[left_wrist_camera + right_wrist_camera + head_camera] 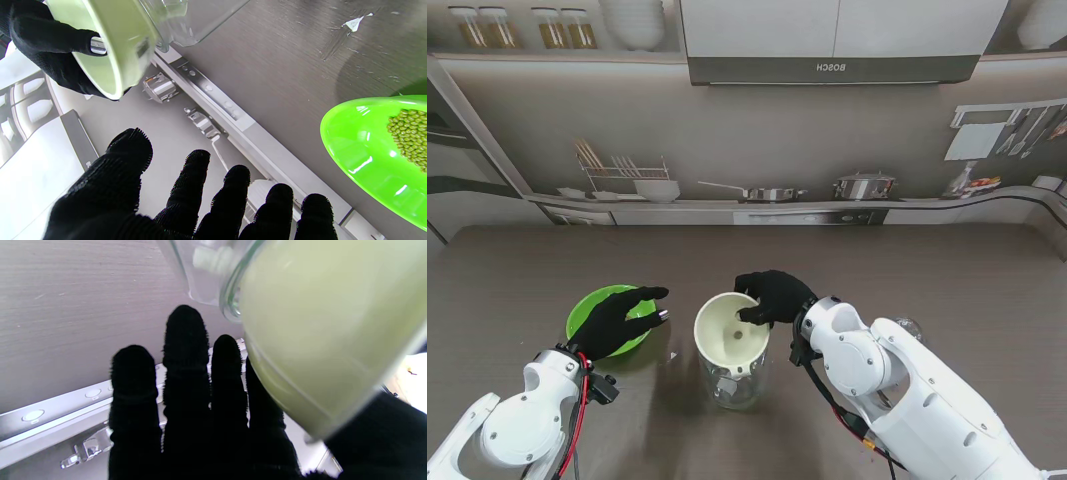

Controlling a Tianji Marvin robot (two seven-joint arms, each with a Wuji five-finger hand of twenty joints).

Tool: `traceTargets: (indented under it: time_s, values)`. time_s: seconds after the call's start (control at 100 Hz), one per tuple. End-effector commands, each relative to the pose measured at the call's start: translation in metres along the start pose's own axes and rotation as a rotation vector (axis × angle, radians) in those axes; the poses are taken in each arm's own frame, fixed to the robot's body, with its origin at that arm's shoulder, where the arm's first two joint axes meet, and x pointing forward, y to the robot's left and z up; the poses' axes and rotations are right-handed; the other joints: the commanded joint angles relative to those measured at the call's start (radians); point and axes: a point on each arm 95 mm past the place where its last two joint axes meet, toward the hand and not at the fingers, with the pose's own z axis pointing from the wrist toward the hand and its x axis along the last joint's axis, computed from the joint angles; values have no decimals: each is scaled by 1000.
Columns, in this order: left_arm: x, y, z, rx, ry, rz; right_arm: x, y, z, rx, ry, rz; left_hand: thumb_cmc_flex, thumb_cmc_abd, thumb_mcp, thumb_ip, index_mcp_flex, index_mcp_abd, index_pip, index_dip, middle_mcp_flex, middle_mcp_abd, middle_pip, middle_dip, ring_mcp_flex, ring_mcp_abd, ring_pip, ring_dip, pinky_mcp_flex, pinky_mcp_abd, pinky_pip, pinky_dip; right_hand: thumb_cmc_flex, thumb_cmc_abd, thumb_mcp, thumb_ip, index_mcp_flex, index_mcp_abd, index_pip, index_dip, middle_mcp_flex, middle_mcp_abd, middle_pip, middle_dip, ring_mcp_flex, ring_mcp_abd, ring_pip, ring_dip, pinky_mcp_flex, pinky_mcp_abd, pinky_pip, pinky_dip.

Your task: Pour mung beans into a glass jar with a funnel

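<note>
The funnel (732, 333) sits in the mouth of the glass jar (735, 383) near the middle of the worktop (927, 270). The right hand (772, 296) pinches the funnel's rim, thumb inside, fingers outside. The left hand (617, 320) hovers over the green bowl (590, 306) with fingers spread, holding nothing. The mung beans (408, 133) lie in the bowl, just left of the jar. To do this well, the left hand should probably grip the bowl's rim firmly, lift level, and tip slowly over the funnel's centre while the right hand steadies it upright.
</note>
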Motion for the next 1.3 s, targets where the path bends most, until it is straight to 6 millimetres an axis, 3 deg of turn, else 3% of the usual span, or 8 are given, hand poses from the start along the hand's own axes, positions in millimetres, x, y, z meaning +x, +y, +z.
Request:
traceTargets:
  time_s: [0.0,0.13,0.16,0.22,0.49,0.74,0.98,1.29]
  values:
    - [1,2,-1,-19,-2,-7,1,-3,0,14,4,-6,27,50,-26,27,9,-23,-6,0,15,0,2,10,-13,-3,-10,-4,-16,-35,-20,9,-46,28,9,51,-31,-2,-19,21,-42,9,-2,-29,-30,17,-21,-20,-23,48,-14,-18]
    - [1,2,-1,-21,-2,-7,1,-2,-1,10,0,-16,27,51,-26,27,5,-23,-7,0,18,0,3,10,-12,-2,-10,-4,-16,-37,-20,9,-87,55,6,111,-55,2,-68,60,-101,13,-7,-62,-76,31,-55,-41,-53,56,-35,-24]
    - [1,2,-1,-21,-2,-7,1,-2,-1,7,-1,-17,27,50,-26,27,7,-21,-6,0,18,1,3,10,-12,-2,-10,-4,-15,-36,-19,10,-102,62,5,148,-59,4,-99,112,-118,16,-6,-76,-94,45,-67,-53,-65,63,-45,-25]
    - [1,2,-1,-22,-2,-6,1,-1,-2,3,-3,-21,28,51,-26,27,6,-21,-7,0,17,-1,3,10,-11,-3,-9,-4,-16,-36,-19,10,-113,66,-2,171,-65,1,-128,168,-131,12,-10,-89,-109,53,-81,-67,-73,66,-51,-24]
    - [1,3,0,-27,-5,-5,0,2,-6,-17,-3,-37,27,52,-28,27,5,-23,-7,0,19,-1,3,10,-12,-2,-10,-4,-16,-36,-19,10,-172,38,-74,167,-164,-26,-179,174,-247,-11,-63,-132,-222,109,-201,-137,-134,99,-107,-36]
    - [0,3,0,-29,-4,-4,1,12,-12,-53,5,-61,28,51,-27,27,9,-22,-6,0,19,1,3,10,-13,-2,-10,-4,-16,-36,-19,10,-242,32,-241,161,-252,-70,-258,158,-378,-28,-123,-190,-383,162,-354,-232,-237,137,-212,-47]
    - [0,3,0,-31,-3,-3,2,28,-18,-123,21,-70,28,51,-28,27,8,-23,-6,0,18,-1,3,10,-13,-3,-10,-4,-15,-36,-19,10,-257,72,-315,175,-267,-76,-284,159,-413,-38,-141,-204,-452,116,-399,-260,-308,111,-287,-63]
    - [0,5,1,-33,-3,-3,1,34,-24,-184,79,26,28,51,-28,27,10,-22,-5,0,16,0,2,10,-13,-2,-10,-4,-14,-35,-19,10,-247,80,-291,184,-206,-82,-289,166,-340,-50,-152,-214,-429,106,-399,-265,-310,93,-306,-64]
